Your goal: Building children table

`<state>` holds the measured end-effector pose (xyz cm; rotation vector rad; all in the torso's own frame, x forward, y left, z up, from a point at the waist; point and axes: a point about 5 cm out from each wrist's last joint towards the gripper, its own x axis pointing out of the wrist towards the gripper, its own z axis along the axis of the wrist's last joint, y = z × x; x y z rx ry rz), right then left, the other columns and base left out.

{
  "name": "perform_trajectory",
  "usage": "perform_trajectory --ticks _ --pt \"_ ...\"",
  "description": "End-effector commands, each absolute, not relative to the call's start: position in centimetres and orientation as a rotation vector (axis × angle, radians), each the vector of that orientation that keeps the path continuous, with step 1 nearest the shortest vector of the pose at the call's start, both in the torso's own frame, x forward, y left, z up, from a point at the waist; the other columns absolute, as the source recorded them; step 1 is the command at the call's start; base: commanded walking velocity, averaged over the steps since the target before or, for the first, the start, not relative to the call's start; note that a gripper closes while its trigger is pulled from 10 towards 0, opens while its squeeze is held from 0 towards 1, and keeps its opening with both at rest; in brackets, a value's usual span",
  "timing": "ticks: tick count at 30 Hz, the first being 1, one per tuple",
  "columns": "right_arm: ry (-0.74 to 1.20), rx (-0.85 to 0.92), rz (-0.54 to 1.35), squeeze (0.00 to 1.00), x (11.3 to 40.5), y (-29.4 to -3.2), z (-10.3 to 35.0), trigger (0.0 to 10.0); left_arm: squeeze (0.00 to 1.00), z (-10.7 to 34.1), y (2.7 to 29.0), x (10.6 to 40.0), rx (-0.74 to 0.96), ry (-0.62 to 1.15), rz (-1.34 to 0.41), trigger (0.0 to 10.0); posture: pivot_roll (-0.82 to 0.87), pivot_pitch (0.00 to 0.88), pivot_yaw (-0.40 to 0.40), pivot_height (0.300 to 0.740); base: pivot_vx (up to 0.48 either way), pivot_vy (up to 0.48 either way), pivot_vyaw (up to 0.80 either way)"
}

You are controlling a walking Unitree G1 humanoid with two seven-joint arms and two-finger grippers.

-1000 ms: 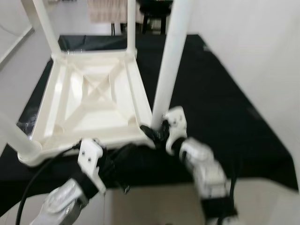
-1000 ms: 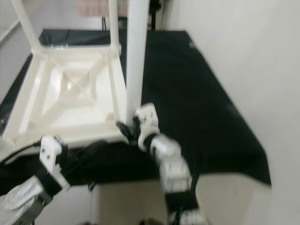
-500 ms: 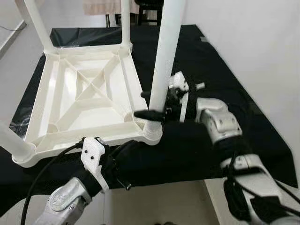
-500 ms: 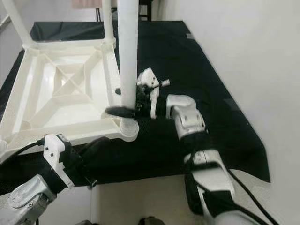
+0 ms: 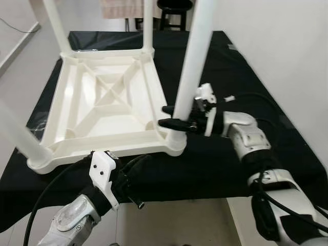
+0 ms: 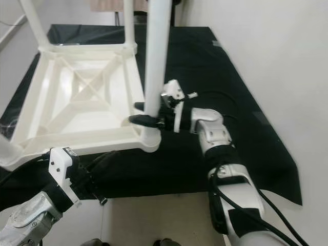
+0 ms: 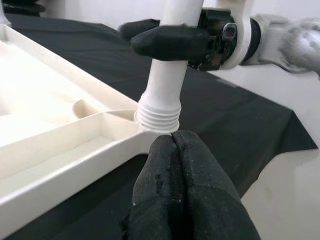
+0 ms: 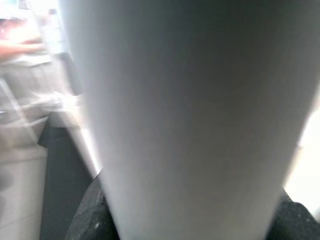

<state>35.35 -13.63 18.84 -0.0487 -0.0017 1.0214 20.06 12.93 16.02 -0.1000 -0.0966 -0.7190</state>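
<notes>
A white plastic children's table [image 5: 102, 102] lies upside down on a black cloth [image 5: 241, 77], its legs pointing up. My right gripper [image 5: 164, 116] reaches in from the right and is shut on the near right leg [image 5: 196, 56], a little above the threaded socket [image 7: 159, 116] at the corner. One finger [image 7: 170, 41] crosses the leg's front, the other passes behind. The leg [image 8: 180, 110] looms large in the right wrist view. My left gripper [image 7: 174, 141] is shut on nothing, low at the front edge just below that corner.
Three more legs stand up: far left [image 5: 57, 25], far right [image 5: 148, 23] and near left [image 5: 18, 136]. A white wall [image 5: 287, 46] runs along the right. A dark stool [image 5: 174, 10] stands beyond the cloth. Pale floor [image 5: 20, 61] lies to the left.
My right arm rose from low at the table's near corner and closed its fingers around the near right leg. The camera shifted too. The left gripper stayed put.
</notes>
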Motion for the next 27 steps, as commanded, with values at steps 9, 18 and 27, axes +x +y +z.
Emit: perform_trajectory --ticks 9,18,27 --pt "0.157 -0.041 0.441 0.00 28.9 -9.3 12.9 0.0 0.00 16.4 13.5 19.7 -0.096 -0.091 -0.730 10.0 0.10 0.156 -0.066 0.740 0.000 0.000 0.00" --pt "0.183 -0.050 0.529 1.00 29.7 -9.1 14.6 10.0 0.00 16.0 13.6 19.7 -0.045 -0.072 -0.695 10.0 0.10 0.136 -0.064 0.740 0.000 0.000 0.00" --pt "-0.001 0.008 0.857 0.00 34.7 -13.3 18.3 10.0 0.00 15.5 13.4 19.6 0.010 -0.071 -0.680 10.0 0.12 0.103 -0.074 0.740 0.000 0.000 0.00"
